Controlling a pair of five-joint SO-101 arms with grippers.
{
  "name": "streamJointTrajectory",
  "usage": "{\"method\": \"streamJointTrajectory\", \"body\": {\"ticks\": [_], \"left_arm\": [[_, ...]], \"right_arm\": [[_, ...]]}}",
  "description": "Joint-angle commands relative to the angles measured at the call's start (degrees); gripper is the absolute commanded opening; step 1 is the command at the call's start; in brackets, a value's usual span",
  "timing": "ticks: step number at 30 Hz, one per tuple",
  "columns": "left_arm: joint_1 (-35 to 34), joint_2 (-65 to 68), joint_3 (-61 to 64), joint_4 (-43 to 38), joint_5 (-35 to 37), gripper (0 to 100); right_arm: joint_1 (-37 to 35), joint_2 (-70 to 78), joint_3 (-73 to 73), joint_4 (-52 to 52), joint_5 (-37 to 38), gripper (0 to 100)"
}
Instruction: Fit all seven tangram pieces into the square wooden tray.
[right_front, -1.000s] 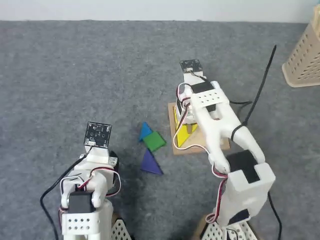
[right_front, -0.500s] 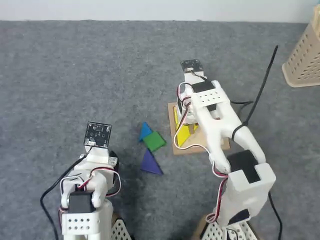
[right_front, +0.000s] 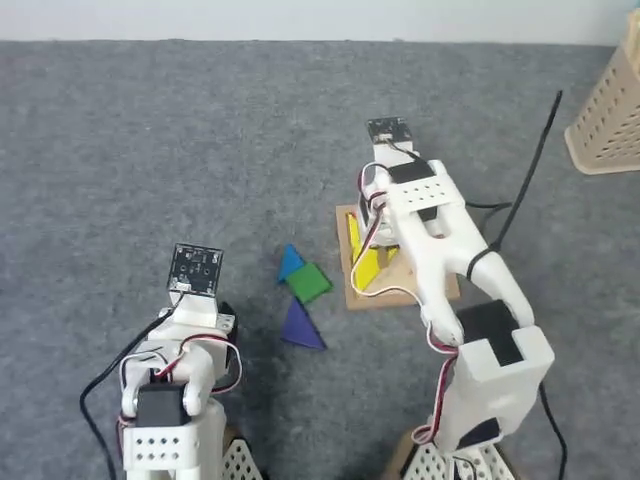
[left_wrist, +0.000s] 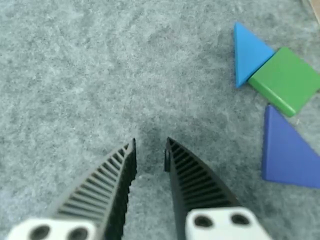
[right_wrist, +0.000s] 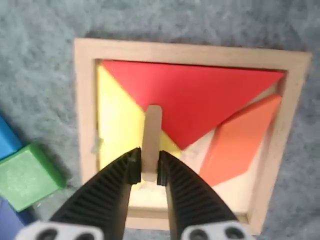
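In tray: red piece, orange piece, yellow piece partly hidden by right gripper pinching pale stick; left gripper spread

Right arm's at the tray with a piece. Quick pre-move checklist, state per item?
1. Right gripper hold on the tan piece: ok, pinched on edge.
2. Tan piece flat for its slot: not ok, it stands on edge over the seam between yellow triangle and red triangle.
3. Orange parallelogram seated in the wooden tray: ok.
4. Bare gap fits the tan piece: cannot tell.
5. Blue triangle, green square, indigo triangle: not ok, outside the tray on the mat.
6. Left gripper: ok, open, apart from the pieces.
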Motion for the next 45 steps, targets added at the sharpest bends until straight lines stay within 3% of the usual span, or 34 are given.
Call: {"method": "streamJointTrajectory", "body": {"ticks": [1, 22, 33, 39, 45], "left_arm": [[-0.1, -1.0, -0.5, 0.2, -0.4, 9], [-0.1, -1.0, -0.5, 0.2, -0.4, 9], [-0.2, -1.0, -0.5, 0.2, -0.4, 9], [-0.2, -1.0, -0.5, 0.2, -0.4, 9], [-0.2, -1.0, -0.5, 0.2, -0.4, 9]], "right_arm": [[4.6, -0.7, -2.9, 0.9, 1.6, 0.6], [14.0, 1.5, -1.5, -0.3, 8.5, 0.6], [17.4, 11.9, -12.9, 2.3, 12.2, 0.6], [17.0, 9.9, -19.1, 5.3, 12.2, 0.6], [12.4, 0.6, -14.8, 9.5, 12.0, 0.6]]}}
